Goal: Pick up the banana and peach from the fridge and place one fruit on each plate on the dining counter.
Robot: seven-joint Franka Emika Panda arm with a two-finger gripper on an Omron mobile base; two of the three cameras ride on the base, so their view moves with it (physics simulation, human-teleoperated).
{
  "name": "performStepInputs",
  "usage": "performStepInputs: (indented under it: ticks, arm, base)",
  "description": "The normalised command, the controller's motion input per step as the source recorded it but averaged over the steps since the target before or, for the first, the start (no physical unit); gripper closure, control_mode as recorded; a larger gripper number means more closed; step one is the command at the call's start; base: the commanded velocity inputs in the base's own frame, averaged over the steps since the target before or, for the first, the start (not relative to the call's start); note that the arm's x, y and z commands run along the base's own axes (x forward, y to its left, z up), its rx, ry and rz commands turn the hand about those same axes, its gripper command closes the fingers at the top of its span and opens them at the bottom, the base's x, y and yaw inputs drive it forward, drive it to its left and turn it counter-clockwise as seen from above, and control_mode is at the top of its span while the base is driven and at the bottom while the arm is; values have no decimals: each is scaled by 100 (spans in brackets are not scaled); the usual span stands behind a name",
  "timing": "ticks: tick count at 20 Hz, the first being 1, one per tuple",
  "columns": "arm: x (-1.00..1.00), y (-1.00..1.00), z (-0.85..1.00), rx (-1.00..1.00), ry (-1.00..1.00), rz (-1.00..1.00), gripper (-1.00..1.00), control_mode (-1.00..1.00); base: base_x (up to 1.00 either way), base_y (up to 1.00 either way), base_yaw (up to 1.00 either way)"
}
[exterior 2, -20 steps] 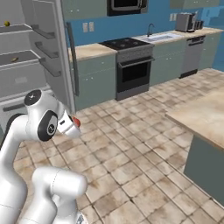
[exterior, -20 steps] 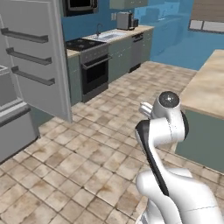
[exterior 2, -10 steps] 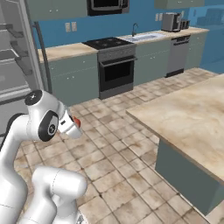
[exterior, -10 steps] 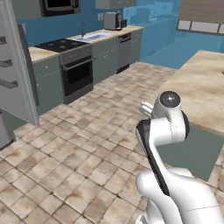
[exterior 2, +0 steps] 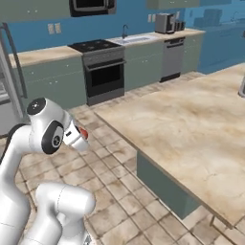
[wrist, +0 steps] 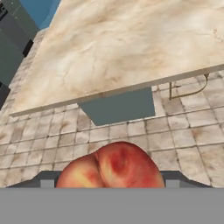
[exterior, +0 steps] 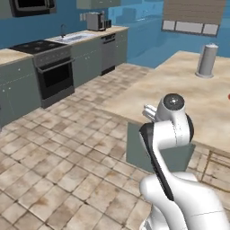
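The peach (wrist: 110, 166) sat clamped between the two dark finger tips of the claw (wrist: 109, 177), its reddish-orange bulge rising straight out of the claw's mouth; the claw was closed on the fruit at a fairly wide spread; in the right base view a red sliver of the peach (exterior 2: 83, 133) showed at the claw's end; the claw hung over the tiled floor (wrist: 131, 131), near the table (wrist: 131, 48) with the beige marble top, just off its edge and short of its teal base (wrist: 120, 106).
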Motion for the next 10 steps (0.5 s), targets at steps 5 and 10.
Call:
performStepInputs:
  ticks: [5, 10]
  arm:
    - [0, 0, 0, 0, 0, 0, 100, 100]
    - [0, 0, 0, 0, 0, 0, 100, 100]
  base:
    - [-48, -90, -2]
    - [-52, -87, 0]
